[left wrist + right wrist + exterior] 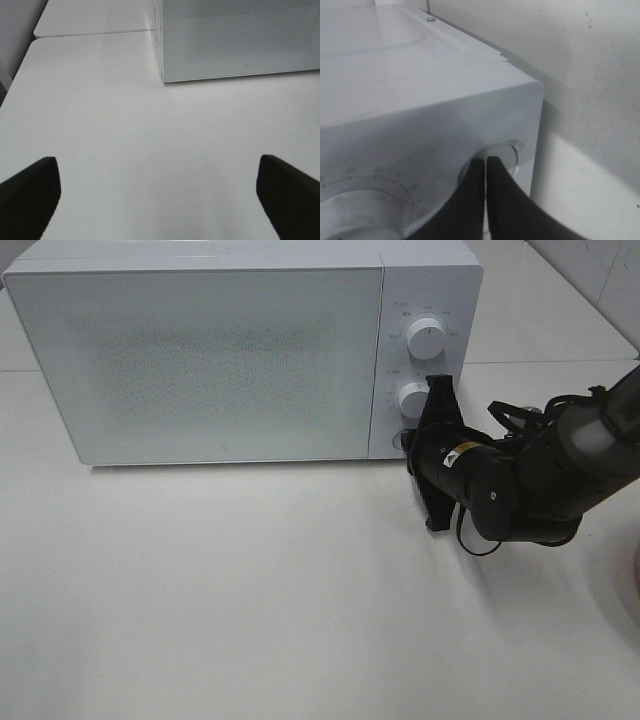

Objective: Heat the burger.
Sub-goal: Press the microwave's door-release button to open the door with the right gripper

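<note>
microwave (200,360) on white table (250,590)

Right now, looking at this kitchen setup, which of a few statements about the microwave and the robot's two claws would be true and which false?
1. The microwave has its door shut. True.
2. The right gripper has its jaws spread wide. False: they are shut together, with the tips at the round button low on the control panel.
3. The left gripper holds the burger. False: it is open over the bare table, and no burger shows in any view.
4. The control panel carries two round knobs, an upper knob and a lower knob. True.
</note>
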`<state>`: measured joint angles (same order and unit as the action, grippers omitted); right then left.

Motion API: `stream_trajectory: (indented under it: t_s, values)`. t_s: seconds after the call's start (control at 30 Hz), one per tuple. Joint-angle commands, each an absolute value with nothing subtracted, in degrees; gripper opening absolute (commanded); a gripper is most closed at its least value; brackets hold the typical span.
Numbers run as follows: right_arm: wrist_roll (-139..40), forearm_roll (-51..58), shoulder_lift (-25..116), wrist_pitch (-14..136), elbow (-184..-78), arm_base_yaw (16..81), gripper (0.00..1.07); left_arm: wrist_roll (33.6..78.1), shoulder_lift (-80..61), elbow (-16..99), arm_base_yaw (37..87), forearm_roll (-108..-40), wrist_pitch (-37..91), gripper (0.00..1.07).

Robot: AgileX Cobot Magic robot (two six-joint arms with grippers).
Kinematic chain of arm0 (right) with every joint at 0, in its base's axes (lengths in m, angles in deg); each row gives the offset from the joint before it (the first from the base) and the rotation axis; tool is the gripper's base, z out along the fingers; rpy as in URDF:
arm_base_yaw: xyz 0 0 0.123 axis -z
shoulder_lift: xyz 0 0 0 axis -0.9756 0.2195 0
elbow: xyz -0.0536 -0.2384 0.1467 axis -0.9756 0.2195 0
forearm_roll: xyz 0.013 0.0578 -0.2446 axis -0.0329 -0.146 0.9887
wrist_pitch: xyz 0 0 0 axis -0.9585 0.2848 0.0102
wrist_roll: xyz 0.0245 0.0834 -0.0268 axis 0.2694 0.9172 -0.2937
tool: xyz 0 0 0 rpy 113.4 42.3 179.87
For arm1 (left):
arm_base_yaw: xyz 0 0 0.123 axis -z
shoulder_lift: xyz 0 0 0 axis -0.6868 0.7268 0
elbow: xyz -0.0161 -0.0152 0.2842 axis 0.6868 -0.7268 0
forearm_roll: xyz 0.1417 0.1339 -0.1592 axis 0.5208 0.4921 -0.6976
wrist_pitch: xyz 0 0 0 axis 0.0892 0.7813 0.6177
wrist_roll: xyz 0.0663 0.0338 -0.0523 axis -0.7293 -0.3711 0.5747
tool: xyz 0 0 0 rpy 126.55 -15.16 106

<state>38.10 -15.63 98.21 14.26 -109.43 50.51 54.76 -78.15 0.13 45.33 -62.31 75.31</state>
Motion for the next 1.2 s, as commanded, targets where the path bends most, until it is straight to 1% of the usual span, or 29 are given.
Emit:
stream_trajectory:
  t_s: [0.03,0.3,0.8,1.03,1.2]
  values:
    - [38.74,-16.26,98.84,11.96,-110.52,50.62,0.00,54.93,-79.41,0.02,45.56,-62.31,75.14,1.00]
    - [38.79,-16.03,98.61,4.40,-110.52,50.56,0.00,54.93,-79.41,0.02,45.56,-62.31,75.14,1.00]
    - [39.42,-17.75,100.27,-2.19,-114.13,50.56,0.00,54.93,-79.41,0.02,45.56,-62.31,75.14,1.00]
    - [36.39,-24.45,100.33,-5.17,-117.22,50.56,0.00,54.93,-79.41,0.02,45.56,-62.31,75.14,1.00]
    - [34.78,-25.83,101.71,-7.35,-119.91,50.56,0.00,54.93,-79.41,0.02,45.56,-62.31,75.14,1.00]
